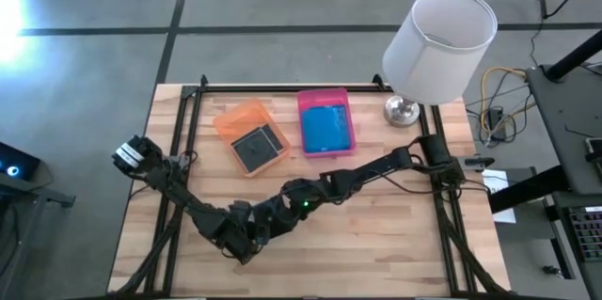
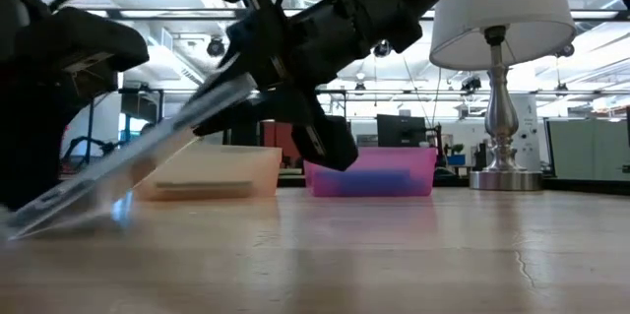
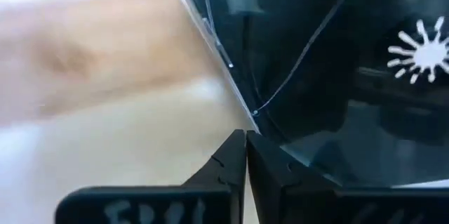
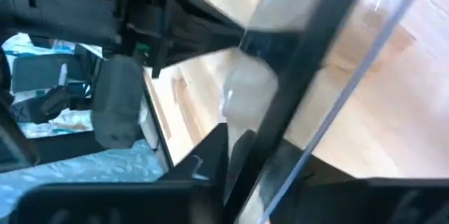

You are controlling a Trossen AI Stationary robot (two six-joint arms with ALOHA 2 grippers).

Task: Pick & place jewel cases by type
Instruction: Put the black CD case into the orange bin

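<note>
A dark jewel case with a clear cover (image 2: 148,152) stands tilted near the table's near edge. Its low end (image 2: 25,218) is on the wood and its high end is in my right gripper (image 2: 251,88), which is shut on it (image 4: 242,150). My left gripper (image 3: 245,140) is shut, with its tips at the case's lower edge (image 3: 256,115). Both grippers meet at the same spot (image 1: 249,234) in the high view. Another dark case (image 1: 256,147) lies in the orange tray (image 1: 230,119). Blue cases (image 1: 326,131) lie in the pink tray (image 1: 323,98). My right gripper pinches the case's raised edge (image 4: 280,122) between its two fingers, coming slanting down from the table's right. The case hangs tilted below the hold, its far low end resting on the table. My left gripper has its shut fingertips (image 3: 235,150) at the case's lower edge; whether they touch it I cannot tell.
A white-shaded lamp (image 1: 435,41) with a metal base (image 1: 402,110) stands at the far right corner. The orange and pink trays sit side by side toward the far edge. Bare wood (image 1: 376,244) lies to the right of the grippers.
</note>
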